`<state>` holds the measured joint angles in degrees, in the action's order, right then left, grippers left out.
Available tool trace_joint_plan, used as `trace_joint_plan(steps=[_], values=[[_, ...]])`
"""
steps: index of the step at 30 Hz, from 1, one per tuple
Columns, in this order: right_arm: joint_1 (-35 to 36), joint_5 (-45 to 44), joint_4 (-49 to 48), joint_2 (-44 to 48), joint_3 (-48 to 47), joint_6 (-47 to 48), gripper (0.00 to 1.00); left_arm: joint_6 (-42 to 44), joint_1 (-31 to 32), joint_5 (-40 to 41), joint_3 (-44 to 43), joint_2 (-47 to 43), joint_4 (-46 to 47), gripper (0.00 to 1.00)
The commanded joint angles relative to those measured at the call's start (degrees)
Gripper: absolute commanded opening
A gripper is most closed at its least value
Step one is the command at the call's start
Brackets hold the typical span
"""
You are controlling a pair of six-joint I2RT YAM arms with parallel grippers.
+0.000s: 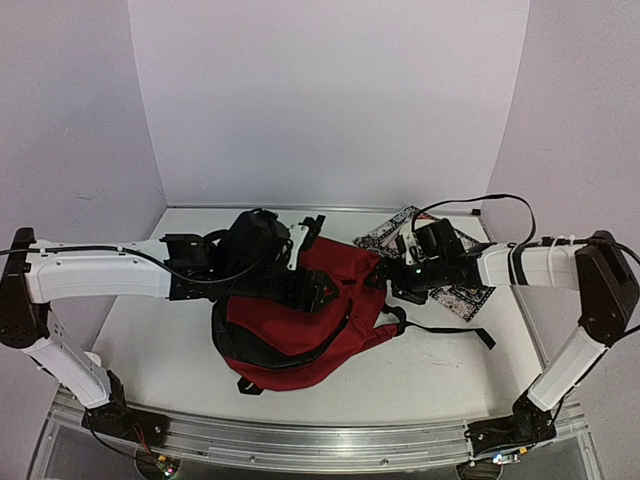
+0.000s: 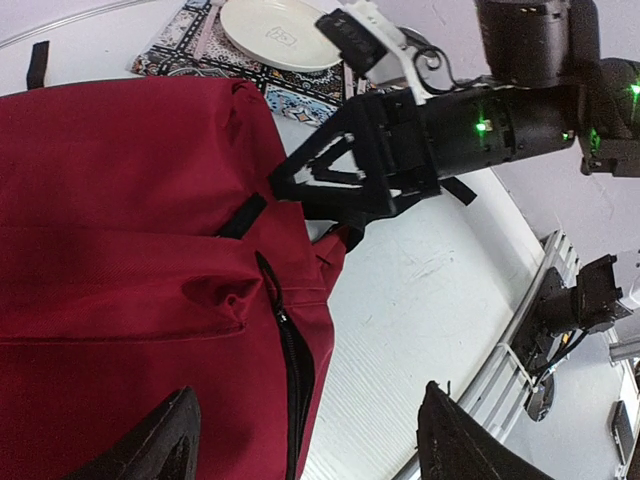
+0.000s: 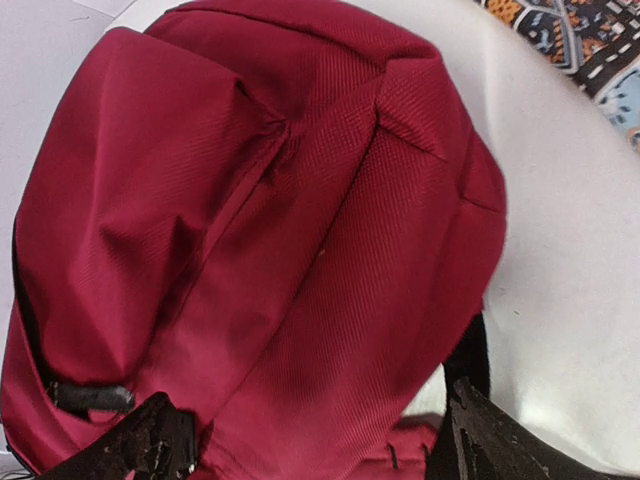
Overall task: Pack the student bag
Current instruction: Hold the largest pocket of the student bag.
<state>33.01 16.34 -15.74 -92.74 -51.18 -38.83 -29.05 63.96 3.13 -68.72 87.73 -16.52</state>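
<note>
The student bag is a dark red backpack lying in the middle of the table, with black straps trailing to the right. My left gripper hovers over its upper part. In the left wrist view its jaws are wide open over the bag and its black zipper. My right gripper is at the bag's right top corner. In the right wrist view its jaws are wide open with the bag's fabric between them. The right gripper's fingers also show in the left wrist view, touching the bag's edge.
A patterned mat lies at the back right under the right arm. It carries a white plate. A loose black strap lies on the table right of the bag. The metal rail runs along the near edge.
</note>
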Motion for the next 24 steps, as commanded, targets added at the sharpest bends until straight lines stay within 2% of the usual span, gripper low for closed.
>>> trace_joint_plan(steps=[1,3,6,10,14,18,24], values=[[-0.3,3.7,-7.5,-3.9,1.5,-3.7,0.89,1.5,0.9,-2.1,-5.1,4.2,0.8,0.73],[-0.3,5.1,-9.7,-5.1,2.1,-4.4,0.84,1.6,1.1,-2.3,-5.9,5.9,0.7,0.71],[0.0,8.8,-14.6,-6.4,3.5,-6.2,0.7,1.7,1.1,-2.9,-7.2,8.5,0.6,0.68],[1.7,10.4,-18.8,-6.2,4.7,-7.6,0.42,1.9,1.1,-4.3,-9.5,12.1,-0.5,0.64],[4.3,9.1,-20.6,-4.3,5.3,-8.3,0.23,1.9,1.1,-0.9,-11.3,14.7,-2.8,0.61],[7.0,6.8,-21.9,-2.6,5.8,-8.5,0.08,1.2,1.1,4.6,-12.6,16.6,-5.9,0.57],[10.0,5.3,-26.0,-1.7,7.3,-8.8,0.01,0.7,0.9,8.3,-13.1,18.3,-8.1,0.43]])
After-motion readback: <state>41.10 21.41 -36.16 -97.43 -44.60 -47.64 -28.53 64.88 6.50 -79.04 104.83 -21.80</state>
